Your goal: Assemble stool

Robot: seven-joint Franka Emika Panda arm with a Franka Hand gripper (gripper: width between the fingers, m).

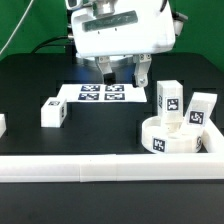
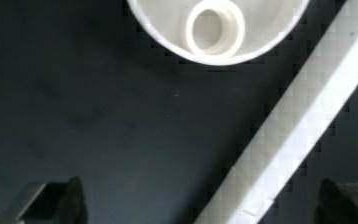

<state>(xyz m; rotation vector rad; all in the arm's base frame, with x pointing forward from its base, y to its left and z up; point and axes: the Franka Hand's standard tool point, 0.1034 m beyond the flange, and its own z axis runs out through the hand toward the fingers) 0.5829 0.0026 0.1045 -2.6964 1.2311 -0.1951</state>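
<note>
Gripper (image 1: 120, 75) spread wide; socket (image 2: 211, 28) of seat disc (image 2: 274, 25) plain only in wrist view

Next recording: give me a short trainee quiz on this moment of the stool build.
1. True or false: the hand grips a leg block.
2. How many leg blocks stand in the seat disc?
3. The lying leg block rests: A) on the marker board; B) on the table, toward the exterior view's left; C) on the seat disc.
Key: 1 false; 2 two; 3 B.
</note>
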